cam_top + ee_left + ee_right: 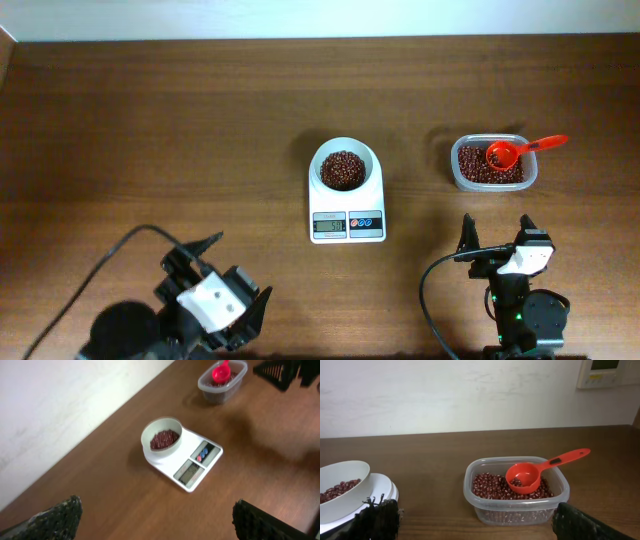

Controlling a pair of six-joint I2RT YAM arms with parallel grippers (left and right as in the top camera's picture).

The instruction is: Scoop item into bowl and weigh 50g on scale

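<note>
I had both arms raised at the near edge of the desk (150,130). Left tool (156,507) was spread wide and empty, and right tool (475,510) was wide and empty too. Bowl (368,156) sat on the scale (347,226) mid-desk, beans (343,171) inside. Display read about 50. To its right and well apart stood a clear tub (455,172) of more beans, with a red scoop (503,154) resting in it, handle over the rim.

Seen from overhead, the figures on the scale (347,206) display (330,225) read about 50. In the right wrist view, the bowl (355,497) is cropped by the left edge.
</note>
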